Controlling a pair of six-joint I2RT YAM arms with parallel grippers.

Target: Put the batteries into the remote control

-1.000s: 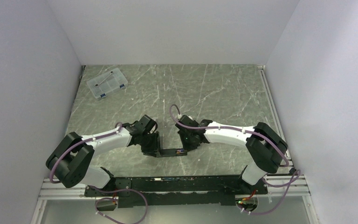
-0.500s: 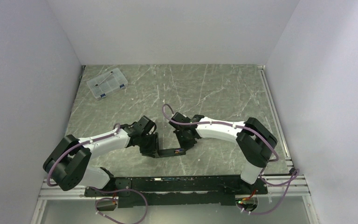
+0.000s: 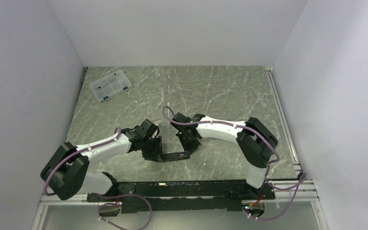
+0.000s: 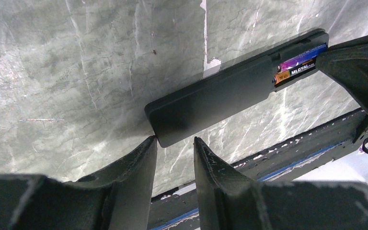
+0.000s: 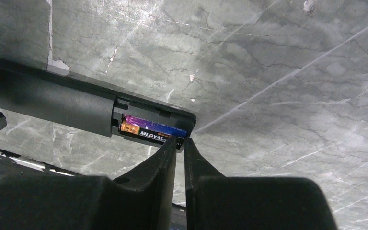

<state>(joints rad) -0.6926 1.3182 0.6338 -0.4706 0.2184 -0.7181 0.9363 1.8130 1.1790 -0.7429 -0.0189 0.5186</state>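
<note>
Near the front edge of the surface [image 3: 220, 91], between the two arms, is the remote control [image 3: 173, 156], with one hand at each of its ends. This arrangement fits the task: one hand works at the open compartment, and the other gives resistance.

The left hand [image 4: 175, 143] stands at the closed end of the remote. Its fingers have a small gap between them, and the corner of the remote reaches just to this gap, close to one fingertip. I cannot tell if it touches. This hand holds nothing. I judge that it is placed there as a stop, so that the remote cannot slide away when the other end is pushed.

At the opposite end the compartment is uncovered and both batteries [image 5: 148, 134] lie inside, side by side. One has an orange end and a black label, and the other, behind it, is purple-blue. The right hand [image 5: 181, 140] has its fingers drawn together to a thin slit, with nothing between them. The tips meet the end of the front battery at the remote's corner. Closed fingers make one firm point, which suits pressing a cell into its seat better than gripping it.

The loading seems nearly finished; probably the last cell only needs to be pushed fully flat. No cover is visible in these views.
</note>
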